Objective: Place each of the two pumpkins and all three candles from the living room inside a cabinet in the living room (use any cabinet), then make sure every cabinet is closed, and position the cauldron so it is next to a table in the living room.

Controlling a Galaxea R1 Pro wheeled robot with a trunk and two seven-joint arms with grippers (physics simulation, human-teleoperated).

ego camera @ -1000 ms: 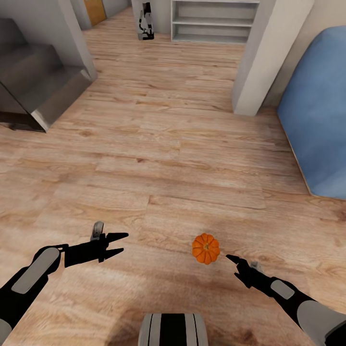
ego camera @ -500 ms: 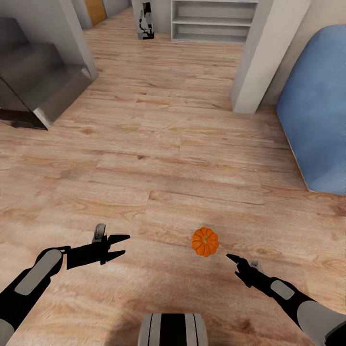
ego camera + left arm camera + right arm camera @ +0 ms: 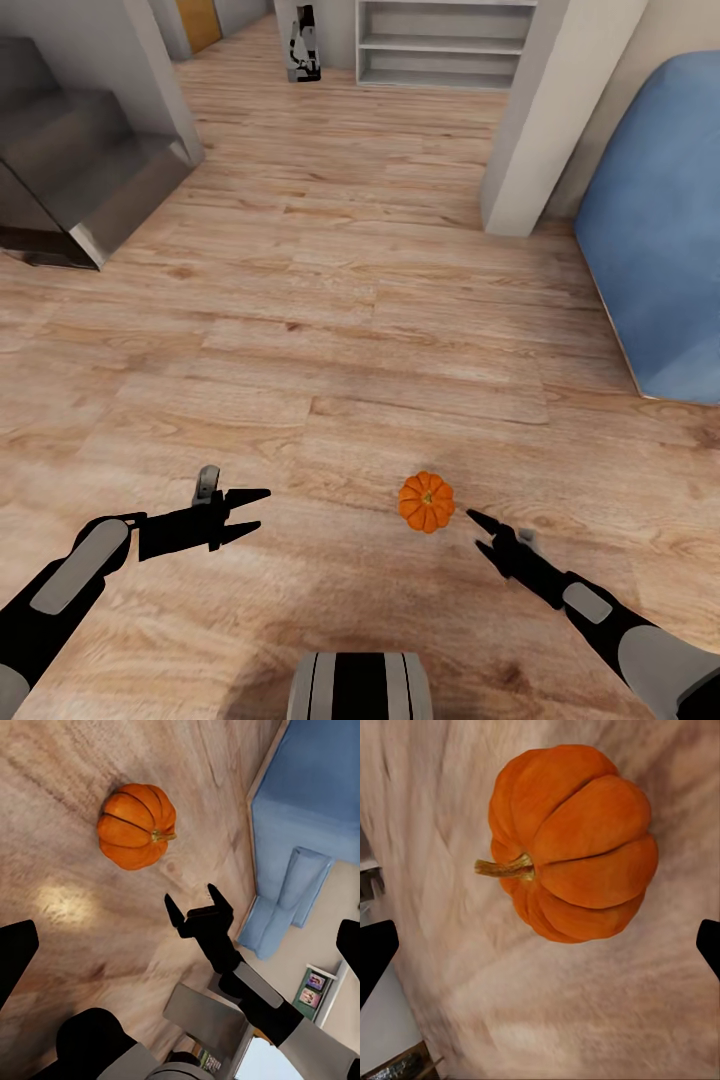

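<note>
Change: compared with one second ago, the whole floor view is sitting a little higher in the frame, so the camera has moved; the pumpkin (image 3: pixel 426 502) is now appearing higher than before, and the right gripper (image 3: pixel 478 530) has come a bit forward and is now pointing closer to it.
Pumpkin: it is lying on the wooden floor (image 3: pixel 330 330) in the lower middle of the head view, slightly right of centre, with its stem turned to the side as the right wrist view (image 3: pixel 574 840) is showing.
Right gripper: it is hovering just beside the pumpkin, at its lower right in the head view, not touching it; its jaws are standing apart, with the two dark tips at the opposite edges of the right wrist view and the pumpkin between them but farther on.
Left gripper: the left gripper (image 3: pixel 253 510) is hanging over the floor in the lower left of the head view, well apart from the pumpkin; its jaws are spread open with nothing between them.
Left wrist view: it is showing the pumpkin (image 3: pixel 136 826) on the floor and the right gripper (image 3: pixel 195 906) near it.
Surroundings: a blue sofa (image 3: pixel 660 250) is standing at the right edge, grey stairs (image 3: pixel 80 170) at the upper left, a pale shelf unit (image 3: pixel 445 45) at the top.
</note>
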